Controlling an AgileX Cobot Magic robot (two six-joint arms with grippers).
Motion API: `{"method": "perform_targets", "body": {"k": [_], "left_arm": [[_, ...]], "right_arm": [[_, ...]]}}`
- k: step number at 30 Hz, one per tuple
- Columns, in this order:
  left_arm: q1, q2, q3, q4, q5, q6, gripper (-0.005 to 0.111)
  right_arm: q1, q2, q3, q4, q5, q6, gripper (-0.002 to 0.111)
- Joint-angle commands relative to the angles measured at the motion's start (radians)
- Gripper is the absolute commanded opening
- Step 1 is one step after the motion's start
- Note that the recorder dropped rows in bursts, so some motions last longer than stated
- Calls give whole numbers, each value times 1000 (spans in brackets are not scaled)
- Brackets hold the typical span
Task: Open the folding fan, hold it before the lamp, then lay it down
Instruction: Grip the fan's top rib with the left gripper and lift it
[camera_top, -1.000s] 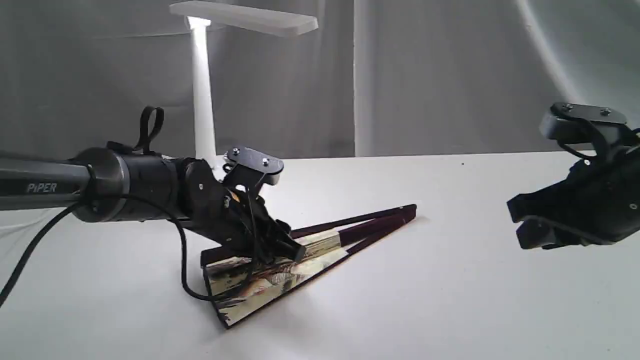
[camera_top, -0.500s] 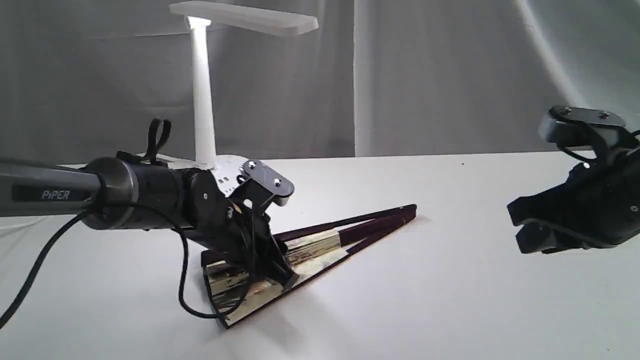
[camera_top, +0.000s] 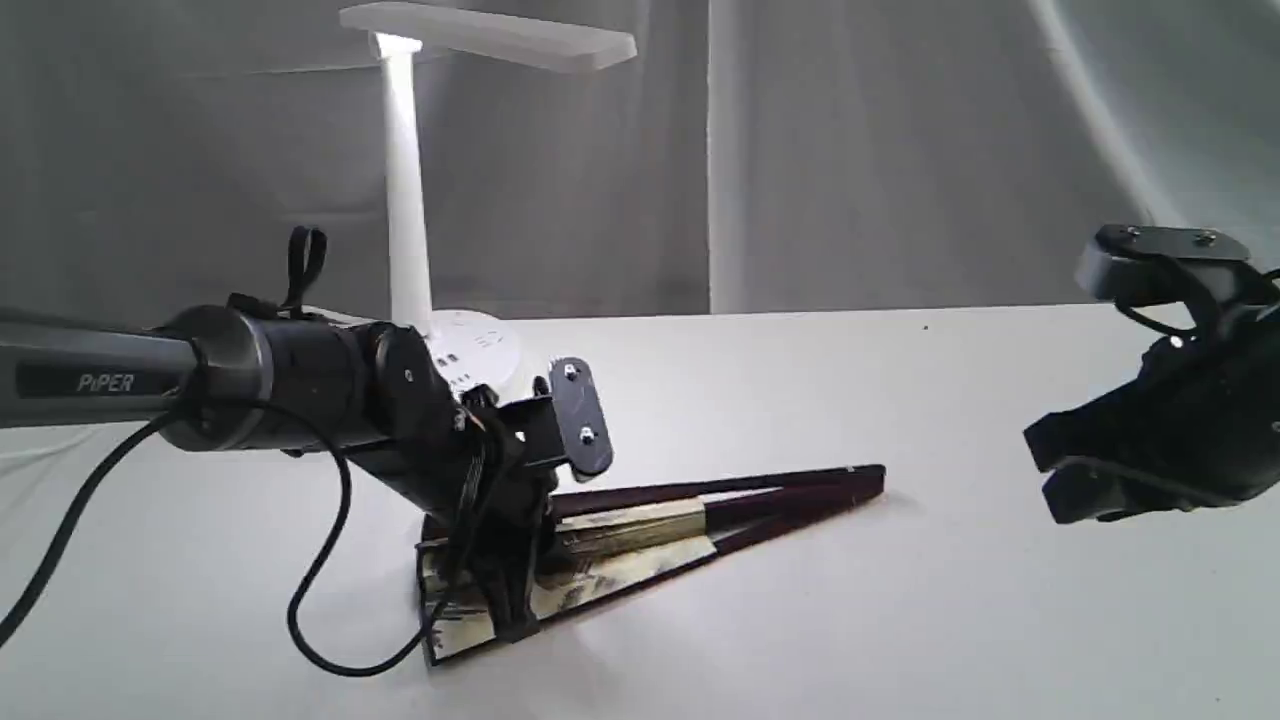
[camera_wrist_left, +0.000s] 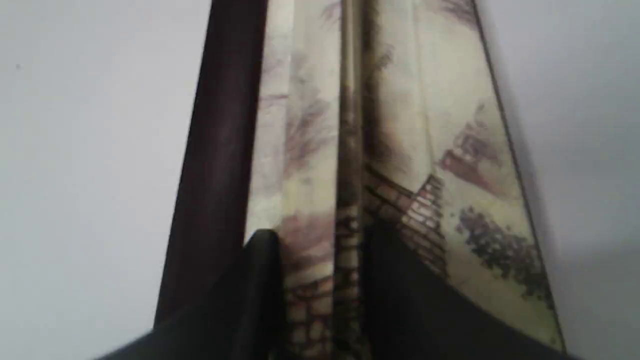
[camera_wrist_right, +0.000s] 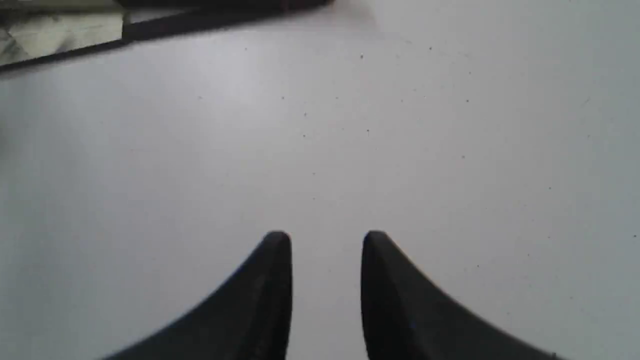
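**Fan on the table, left gripper clamped at its paper end**

The folding fan (camera_top: 640, 525) lies on the white table (camera_top: 900, 620), left of centre and spread only into a narrow wedge. Its long axis runs nearly straight across the scene. The pivot end, where the maroon guards meet, points right. The broad paper end points left and slightly toward the near edge. From the exterior view I cannot tell whether the far guard rests on the table or sits a little above it.

My left gripper (camera_top: 510, 618) comes down steeply onto the broad end. In the left wrist view its fingers (camera_wrist_left: 262, 250) stand on either side of a bundle of pleats and one rib. The painted brickwork fills the gap between them, so I read it as clenched on those folds. The dark outer guard (camera_wrist_left: 220, 150) runs just outside that grip.

My right gripper (camera_top: 1042, 470) hovers above the table at the right, well apart from the fan's pivot. There is a clear gap between its fingertips (camera_wrist_right: 280, 250) and nothing in them.

The lamp (camera_top: 405, 200) stands upright at the far left behind my left arm, its flat head reaching right.
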Motion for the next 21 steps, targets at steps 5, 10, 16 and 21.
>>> {"method": "perform_targets", "body": {"k": [5,10,16,21], "left_arm": [[-4,1,8,-84,275,416,25],[-4,1,8,-221,285,582,40],[-4,1,8,-255,171,616,63],[-4,-7,8,-392,106,569,63]], "right_arm": [[2,1,-4,-17,65,-66,25],[2,1,-4,5,88,-92,25],[2,1,-4,29,90,-101,25],[2,1,-4,98,92,-120,25]]}}
